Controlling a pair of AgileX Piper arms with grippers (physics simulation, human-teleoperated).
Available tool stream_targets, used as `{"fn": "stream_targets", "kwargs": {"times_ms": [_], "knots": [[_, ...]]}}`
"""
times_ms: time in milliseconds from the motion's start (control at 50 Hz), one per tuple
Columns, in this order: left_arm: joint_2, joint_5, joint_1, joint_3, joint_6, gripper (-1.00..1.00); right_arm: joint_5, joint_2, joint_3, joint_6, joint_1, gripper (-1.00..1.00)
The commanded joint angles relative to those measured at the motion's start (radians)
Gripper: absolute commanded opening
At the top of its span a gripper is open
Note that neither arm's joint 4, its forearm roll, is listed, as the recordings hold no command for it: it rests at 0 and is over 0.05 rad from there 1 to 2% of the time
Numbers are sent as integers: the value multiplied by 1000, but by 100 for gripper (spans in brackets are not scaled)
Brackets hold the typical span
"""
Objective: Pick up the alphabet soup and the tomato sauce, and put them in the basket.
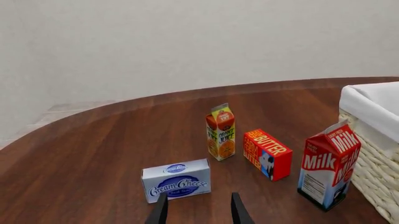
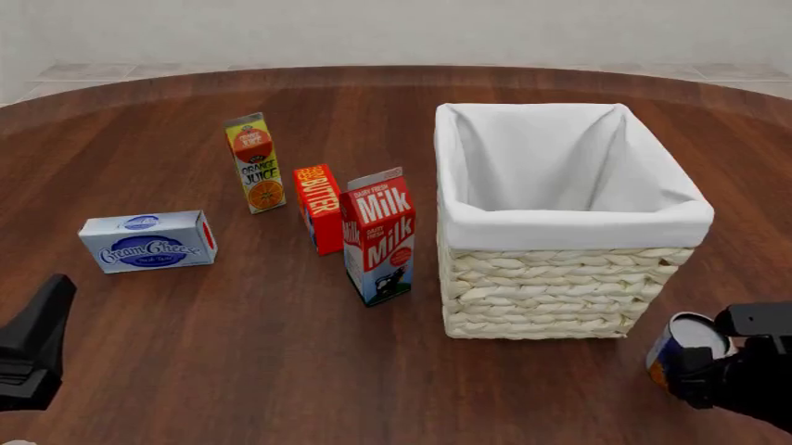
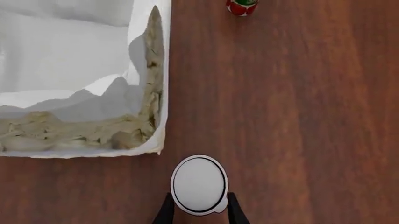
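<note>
Dark brown wood fills the left wrist view: the counter (image 1: 93, 154) runs to a pale wall. The left hand (image 1: 198, 210) shows two dark fingertips, spread apart with nothing between them. Just past them lies the cream cheese (image 1: 176, 180); farther off stand the juice (image 1: 221, 132), the butter (image 1: 267, 154) and the milk (image 1: 328, 164), the last just beside the basket (image 1: 374, 158).

From the front, the basket (image 2: 557, 292) sits right of centre, its white lining folded over the rim. The milk (image 2: 381, 236) stands just left of it, then the butter (image 2: 321, 209), the juice (image 2: 255, 163) farther back, and the cream cheese (image 2: 148, 241) well to the left. The left hand (image 2: 31, 348) sits low at the near left edge. At the near right corner of the basket, outside it, the right hand (image 2: 699, 366) grips the soup (image 2: 681, 345).

The right wrist view looks straight down: the soup's (image 3: 199, 184) grey top sits between the right hand's (image 3: 198, 210) fingers, which press its sides, just outside the basket's (image 3: 156, 116) corner. A small red and green can (image 3: 242, 6) stands well apart on the counter.
</note>
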Motion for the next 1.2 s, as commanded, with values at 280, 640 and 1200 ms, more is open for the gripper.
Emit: {"fn": "stream_targets", "kwargs": {"times_ms": [280, 640, 1200], "knots": [[5, -5, 0, -1, 0, 100, 53, -73, -4, -7, 18, -100], [-4, 2, -2, 0, 1, 100, 161, -158, -72, -36, -22, -100], [-22, 19, -13, 0, 7, 100, 255, -247, -145, -50, -79, -100]]}}
